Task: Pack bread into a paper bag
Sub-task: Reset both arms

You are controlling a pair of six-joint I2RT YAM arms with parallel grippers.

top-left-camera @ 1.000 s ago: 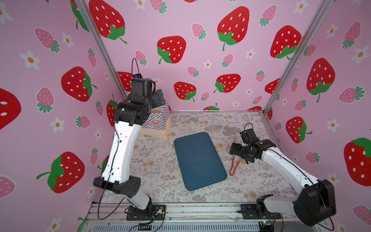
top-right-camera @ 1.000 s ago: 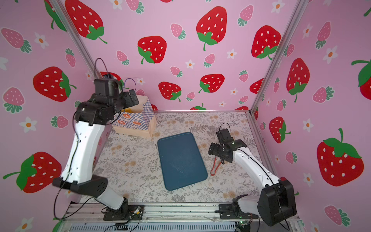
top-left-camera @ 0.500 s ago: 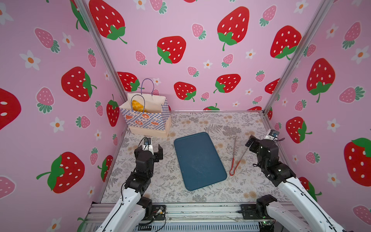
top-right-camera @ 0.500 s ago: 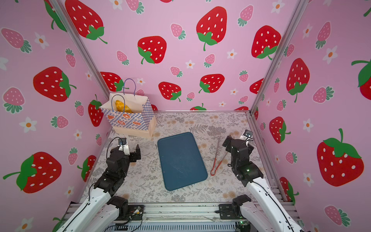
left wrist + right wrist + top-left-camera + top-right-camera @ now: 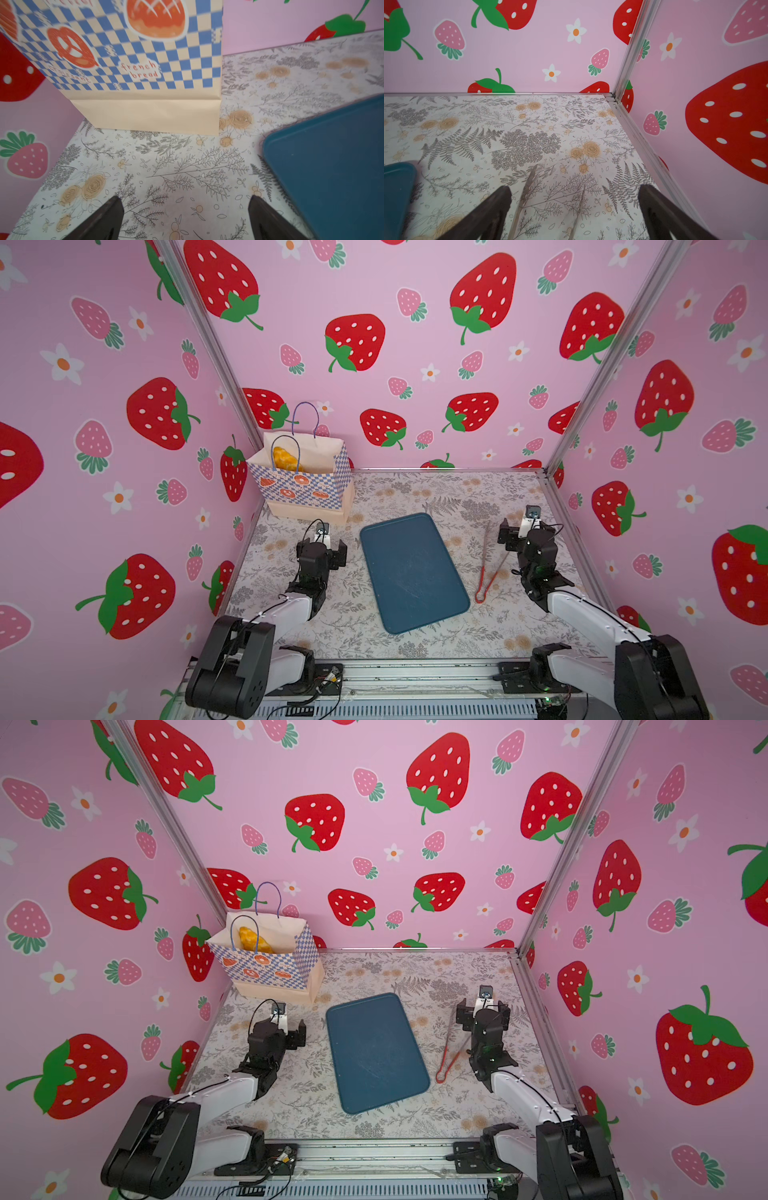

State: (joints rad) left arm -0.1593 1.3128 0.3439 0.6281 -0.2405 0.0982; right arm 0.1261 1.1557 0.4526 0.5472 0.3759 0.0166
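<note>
The cream paper bag (image 5: 303,485) (image 5: 266,969) with its blue checkered band stands upright in the back left corner. A golden-yellow piece of bread (image 5: 285,458) (image 5: 252,939) shows inside its open mouth; any other bread is hidden. My left gripper (image 5: 323,549) (image 5: 279,1032) sits low in front of the bag, open and empty. In the left wrist view the gripper (image 5: 186,199) faces the bag's base (image 5: 145,112), well short of it. My right gripper (image 5: 527,533) (image 5: 483,1011) (image 5: 575,188) is open and empty at the right side.
A dark blue tray (image 5: 411,572) (image 5: 374,1052) (image 5: 332,166) (image 5: 396,187) lies bare in the middle. Red-handled metal tongs (image 5: 482,572) (image 5: 444,1052) (image 5: 527,193) lie on the floral cloth between tray and right arm. Pink walls close in three sides.
The left arm dropped from above the bag to a low pose at front left, uncovering the bag. The right arm pulled back from the tongs, which stay on the table.
</note>
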